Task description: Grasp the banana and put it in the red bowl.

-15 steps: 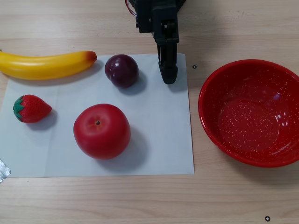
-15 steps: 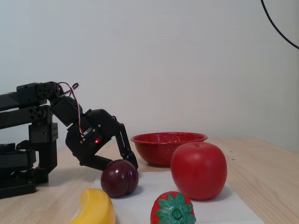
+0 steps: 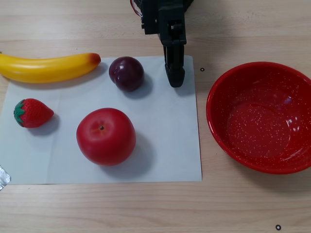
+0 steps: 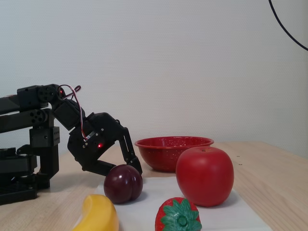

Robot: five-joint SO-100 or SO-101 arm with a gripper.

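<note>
The yellow banana [image 3: 48,68] lies at the far left, partly on the white paper sheet [image 3: 165,145], its orange-red tip pointing at a dark plum [image 3: 126,74]. In the fixed view only one end of the banana [image 4: 98,214] shows at the bottom edge. The red bowl [image 3: 262,116] stands empty on the wood to the right of the sheet, and it also shows in the fixed view [image 4: 173,151]. My black gripper [image 3: 175,82] rests low over the sheet's upper right, right of the plum and far from the banana. Its jaws look shut and empty in the fixed view [image 4: 137,169], the tips partly behind the plum.
On the sheet are a plum [image 4: 123,184], a red apple [image 3: 106,136] and a strawberry [image 3: 33,113]. The plum lies between the gripper and the banana. The arm's base [image 4: 19,168] stands at the left of the fixed view. A foil scrap [image 3: 3,177] lies at the left edge.
</note>
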